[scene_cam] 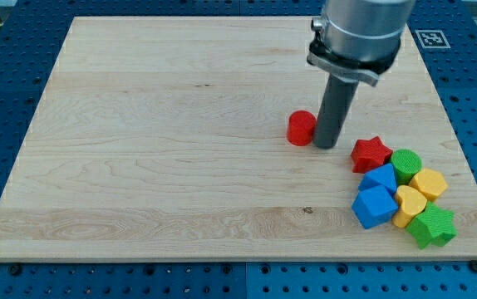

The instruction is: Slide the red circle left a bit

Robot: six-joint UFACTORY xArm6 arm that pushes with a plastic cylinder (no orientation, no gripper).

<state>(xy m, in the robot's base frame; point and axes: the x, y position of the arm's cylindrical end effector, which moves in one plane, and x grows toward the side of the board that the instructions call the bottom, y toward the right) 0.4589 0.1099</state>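
The red circle point(301, 128) is a short red cylinder on the wooden board point(164, 141), right of the middle. My tip point(325, 146) stands right beside it, on its right side, touching or almost touching it. The dark rod rises from there to the grey arm body point(356, 37) at the view's top.
A cluster of blocks lies at the lower right: a red star point(371, 154), a green cylinder point(405, 164), a yellow hexagon point(429, 183), two blue blocks point(375, 205), a yellow heart point(410, 202), a green star point(432, 226). The board's right edge is close behind them.
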